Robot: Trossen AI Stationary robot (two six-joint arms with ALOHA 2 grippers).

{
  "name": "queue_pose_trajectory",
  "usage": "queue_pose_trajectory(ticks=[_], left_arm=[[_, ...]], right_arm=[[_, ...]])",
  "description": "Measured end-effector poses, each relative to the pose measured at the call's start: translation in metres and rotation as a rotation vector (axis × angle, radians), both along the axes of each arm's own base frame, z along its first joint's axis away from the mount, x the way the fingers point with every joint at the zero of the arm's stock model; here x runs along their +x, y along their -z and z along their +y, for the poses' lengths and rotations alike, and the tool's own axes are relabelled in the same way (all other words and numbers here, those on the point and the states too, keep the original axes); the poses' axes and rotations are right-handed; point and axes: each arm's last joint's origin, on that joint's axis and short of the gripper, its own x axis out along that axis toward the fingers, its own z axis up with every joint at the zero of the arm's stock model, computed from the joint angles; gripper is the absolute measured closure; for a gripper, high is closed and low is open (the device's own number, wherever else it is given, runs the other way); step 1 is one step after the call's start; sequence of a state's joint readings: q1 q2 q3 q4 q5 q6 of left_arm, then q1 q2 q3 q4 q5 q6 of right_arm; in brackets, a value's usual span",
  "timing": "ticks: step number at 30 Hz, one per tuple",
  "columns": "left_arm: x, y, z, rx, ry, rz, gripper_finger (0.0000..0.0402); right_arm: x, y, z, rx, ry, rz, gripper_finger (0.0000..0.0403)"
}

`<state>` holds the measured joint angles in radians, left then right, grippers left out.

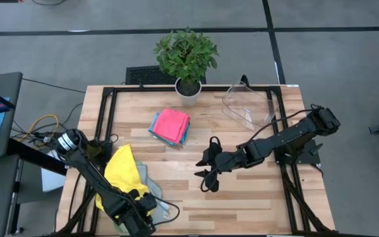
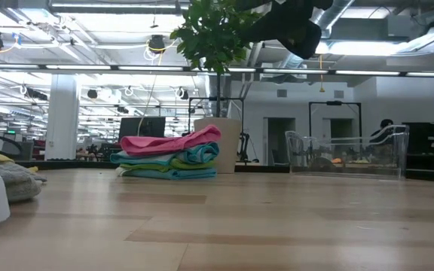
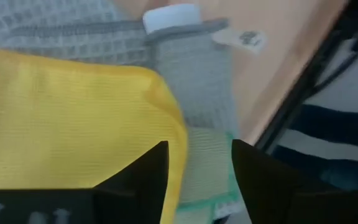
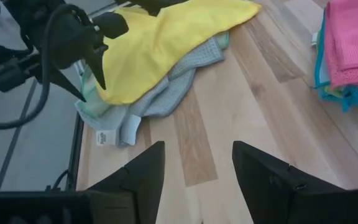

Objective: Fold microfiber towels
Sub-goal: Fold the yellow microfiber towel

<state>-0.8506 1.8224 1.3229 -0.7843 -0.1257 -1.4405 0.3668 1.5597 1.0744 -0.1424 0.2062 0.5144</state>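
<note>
No brand or writing can be read; a small white tag (image 4: 105, 137) is sewn to a pale towel's corner, its print too small to make out.

At the table's left front corner lies a loose heap of microfiber towels: one yellow towel (image 1: 122, 172) on top, a grey-sage one (image 4: 166, 87) under it and a pale green edge (image 3: 210, 180) beneath, so three can be counted there. The left gripper (image 1: 137, 212) sits low over this heap at its near end, its jaws apart; the yellow cloth lies against one finger, but whether it is pinched cannot be told.

Toward the middle, near the back, stands one folded stack (image 1: 170, 126): a pink towel (image 2: 170, 141) on top, then teal, bright green and blue layers, four in all.

Behind it stands one potted plant (image 1: 187, 58).

The right gripper (image 1: 208, 170) hovers above bare wood at the table's centre, jaws open and holding nothing.

At the right rear sits one clear plastic bin (image 2: 349, 153).
</note>
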Motion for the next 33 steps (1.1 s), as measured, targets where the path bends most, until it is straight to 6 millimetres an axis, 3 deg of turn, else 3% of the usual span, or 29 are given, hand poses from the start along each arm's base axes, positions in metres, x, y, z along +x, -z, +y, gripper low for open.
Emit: queue_pose_trajectory(ticks=[7,21,25,33], left_arm=[[0.005,0.010,0.002,0.045,-0.056,0.006,0.0213],[0.015,0.025,0.008,0.077,-0.043,0.058,0.0215],[0.017,0.025,0.011,0.072,-0.057,0.075,0.0241],[0.016,0.033,0.009,0.050,-0.053,0.138,0.0354]], right_arm=[[0.000,0.001,0.000,-0.002,0.000,0.007,0.0188],[-0.004,0.003,0.003,0.000,-0.004,0.039,0.0188],[-0.003,0.003,0.003,0.000,-0.001,0.038,0.0188],[-0.004,0.003,0.003,0.001,-0.001,0.038,0.0188]])
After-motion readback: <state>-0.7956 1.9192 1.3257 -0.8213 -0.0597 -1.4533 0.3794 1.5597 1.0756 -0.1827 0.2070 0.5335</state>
